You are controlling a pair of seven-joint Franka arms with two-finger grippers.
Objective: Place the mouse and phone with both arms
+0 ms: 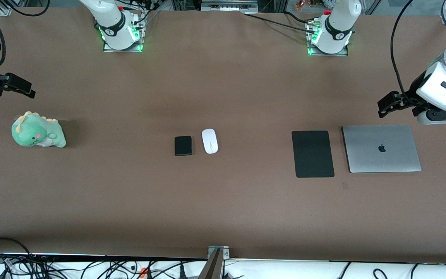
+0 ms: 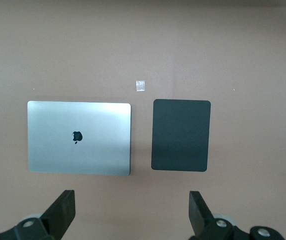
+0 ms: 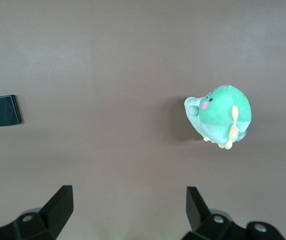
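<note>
The mouse (image 1: 210, 141) and phone (image 1: 183, 145) are being left side by side mid-bench, untouched. The left gripper (image 2: 132, 210) is being held with fingers released above the MacBook (image 1: 381, 148), the right gripper (image 3: 125, 210) likewise released above the dinosaur plush (image 1: 37, 135).

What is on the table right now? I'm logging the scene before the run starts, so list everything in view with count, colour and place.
mouse: one, white, mid-table beside the phone, toward the left arm's end of it.
phone: one, black, mid-table.
mouse pad: one, black, flat, between the mouse and the laptop.
laptop: one, silver, closed, at the left arm's end.
plush dinosaur: one, green, at the right arm's end.
tape scrap: one, pale, on the table by the pad and laptop.
left gripper: black, open, raised above the laptop.
right gripper: black, open, raised above the plush dinosaur.
</note>
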